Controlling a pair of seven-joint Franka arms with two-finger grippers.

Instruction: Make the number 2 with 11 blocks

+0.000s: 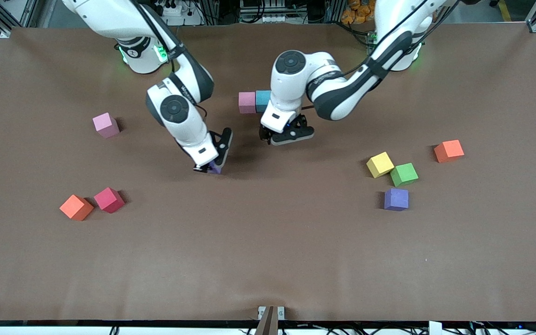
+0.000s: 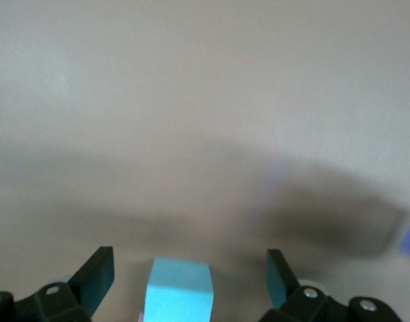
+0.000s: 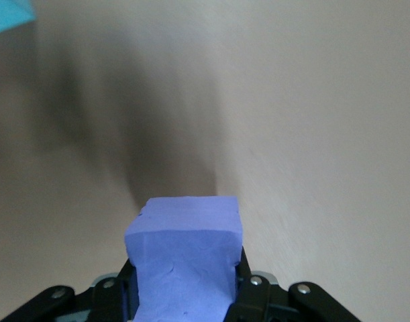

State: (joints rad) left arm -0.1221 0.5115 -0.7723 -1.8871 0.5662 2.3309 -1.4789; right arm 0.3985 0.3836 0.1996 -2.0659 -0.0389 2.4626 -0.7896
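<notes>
Right wrist view: right tool pinching purple block, pressed tight over bare desk; left wrist view: left tool spread wide, light blue block on desk below, not gripping

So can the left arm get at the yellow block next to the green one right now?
Probably yes. The left gripper is open and holds nothing, with the light blue block on the table below. The yellow block sits toward the left arm's end of the table, touching only the green block, with nothing on top.
</notes>
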